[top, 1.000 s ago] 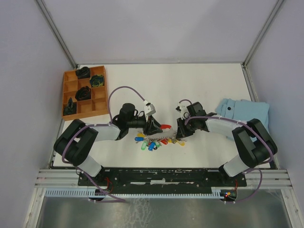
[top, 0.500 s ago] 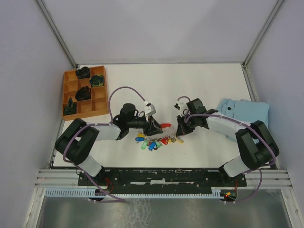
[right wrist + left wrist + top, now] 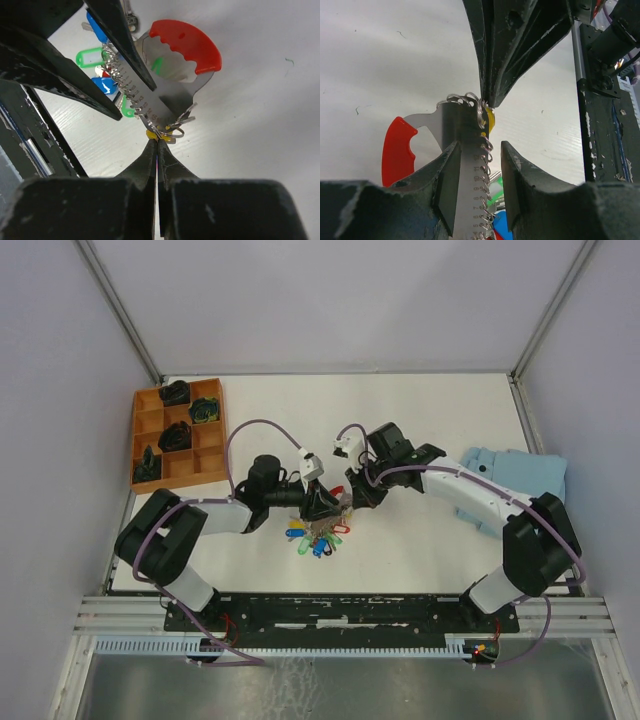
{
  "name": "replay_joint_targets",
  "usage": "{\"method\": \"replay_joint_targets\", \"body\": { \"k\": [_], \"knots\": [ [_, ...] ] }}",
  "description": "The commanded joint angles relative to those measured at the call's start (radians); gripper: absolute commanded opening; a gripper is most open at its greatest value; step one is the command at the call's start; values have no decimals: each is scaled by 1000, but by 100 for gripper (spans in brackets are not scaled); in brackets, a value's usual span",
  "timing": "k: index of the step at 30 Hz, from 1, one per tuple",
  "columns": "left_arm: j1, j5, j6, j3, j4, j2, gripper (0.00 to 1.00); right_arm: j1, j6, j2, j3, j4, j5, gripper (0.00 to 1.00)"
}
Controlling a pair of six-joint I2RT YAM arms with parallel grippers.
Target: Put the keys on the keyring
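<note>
Nearest us, the keys [image 3: 316,542], tagged blue, green and yellow, lie bunched on the table [image 3: 430,420]. Just beyond them the left gripper [image 3: 479,165] is part open around the keyring [image 3: 165,95], a toothed steel strip edged with wire loops, with a red grip. Its long axis runs toward the right gripper [image 3: 157,145], whose tips are pressed together at its end ring. Farther off, an orange tray [image 3: 212,462] sits left and a blue cloth [image 3: 515,475] right.
</note>
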Motion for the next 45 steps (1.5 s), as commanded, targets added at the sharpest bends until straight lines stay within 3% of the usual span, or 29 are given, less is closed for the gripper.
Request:
{"method": "replay_joint_targets", "body": {
  "k": [1, 24, 27, 34, 41, 45],
  "knots": [
    [7, 43, 17, -14, 78, -40, 43, 51, -116, 34, 106, -74, 12, 1],
    [34, 171, -53, -20, 189, -37, 40, 139, -203, 76, 217, -123, 27, 1],
    [35, 181, -55, -20, 187, -35, 34, 146, -210, 83, 229, -129, 28, 1],
    [34, 169, -39, -11, 146, -46, 3, 148, -238, 53, 211, -142, 85, 1],
    [42, 38, -73, -33, 136, -105, 3, 146, -248, -6, 127, -95, 129, 1],
    [44, -39, -145, -69, 212, -126, 3, 145, -239, -46, 63, -11, 99, 1]
  ]
}}
